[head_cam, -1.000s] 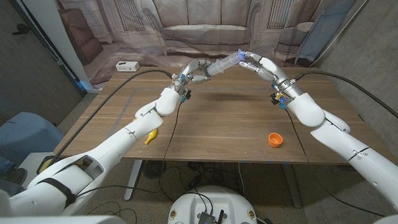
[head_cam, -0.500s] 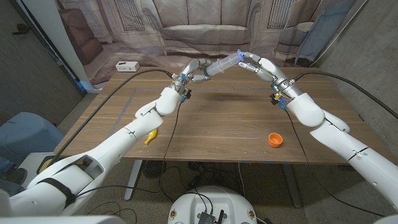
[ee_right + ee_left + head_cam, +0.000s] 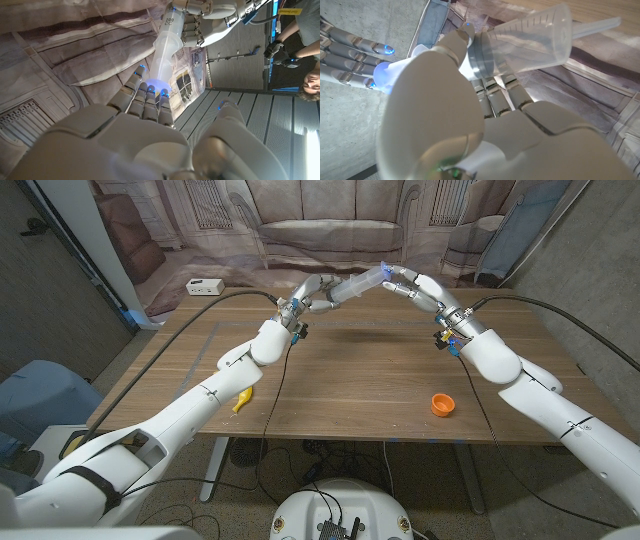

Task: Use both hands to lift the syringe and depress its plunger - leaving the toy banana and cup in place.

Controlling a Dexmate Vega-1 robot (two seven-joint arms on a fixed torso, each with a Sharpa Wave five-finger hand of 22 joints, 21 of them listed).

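Almost nothing is changed since a second ago: the syringe [image 3: 352, 286] is kept aloft at upper centre, barrel gripped by the left robot hand [image 3: 312, 295], plunger end pressed by the right robot hand [image 3: 412, 284], so depression seems slow or stalled.

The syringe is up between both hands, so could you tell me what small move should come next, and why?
Probably the right hand should press toward the left hand: the syringe is held off the table, the left gripping its barrel and the right's fingertips on its plunger end.
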